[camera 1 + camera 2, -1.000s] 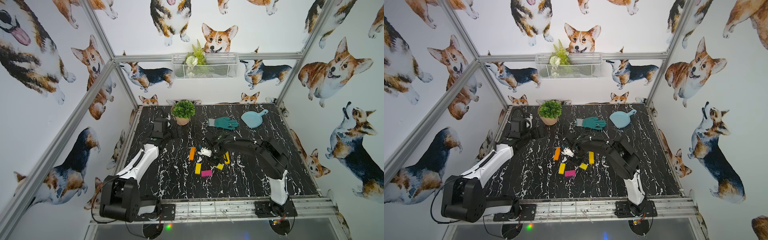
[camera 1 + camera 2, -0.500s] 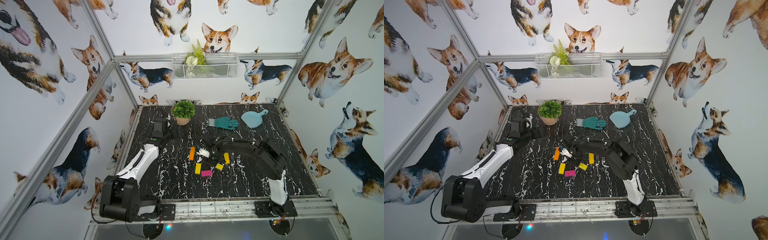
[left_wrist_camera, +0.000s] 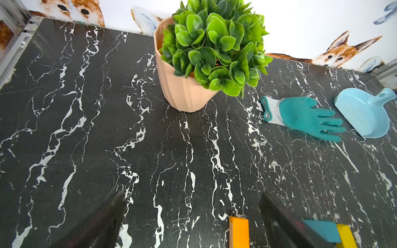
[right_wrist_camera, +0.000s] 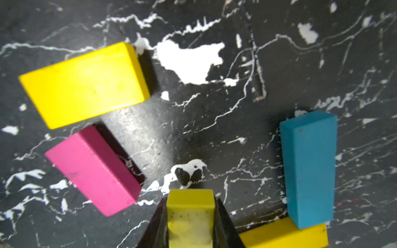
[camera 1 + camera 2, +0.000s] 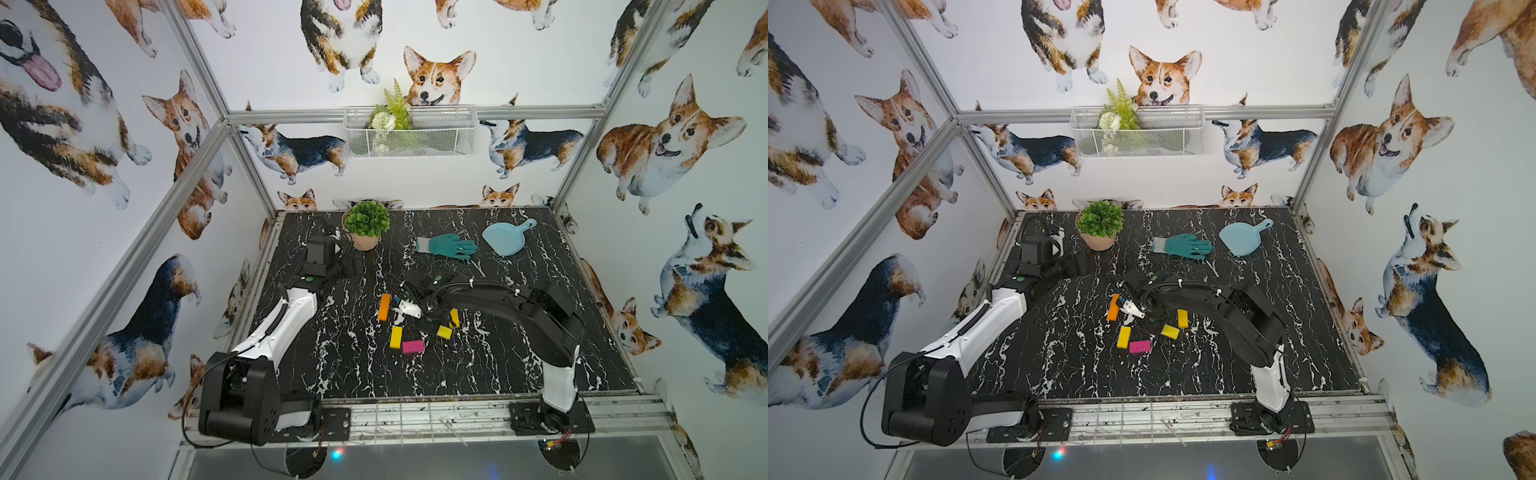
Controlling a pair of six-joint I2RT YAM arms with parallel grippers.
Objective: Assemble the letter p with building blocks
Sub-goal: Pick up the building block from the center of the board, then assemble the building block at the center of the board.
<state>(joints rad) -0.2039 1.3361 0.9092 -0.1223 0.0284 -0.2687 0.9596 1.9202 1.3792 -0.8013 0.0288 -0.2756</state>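
Observation:
My right gripper [image 4: 190, 211] is shut on a yellow block [image 4: 190, 199], which shows tilted in both top views [image 5: 444, 331] [image 5: 1170, 331]. On one side of it lie a flat yellow block [image 4: 86, 83] [image 5: 396, 336] and a magenta block [image 4: 94, 169] [image 5: 412, 346]. On the other side a teal-blue block [image 4: 309, 167] touches the end of a third yellow block [image 4: 283, 236] [image 5: 454, 318]. My arm hides most of the teal-blue block from above. The orange block [image 5: 384, 306] [image 3: 238, 232] lies left of the group. My left gripper [image 3: 194, 206] [image 5: 353, 266] hangs open and empty near the plant pot.
A potted plant [image 5: 365, 226] stands at the back left, close to the left gripper. A teal glove [image 5: 451, 245] and a light-blue toy pan [image 5: 505, 239] lie at the back. A wire basket [image 5: 409, 131] hangs on the rear wall.
My right wrist has shifted slightly over the blocks. The blocks on the table and the left arm have stayed where they were.

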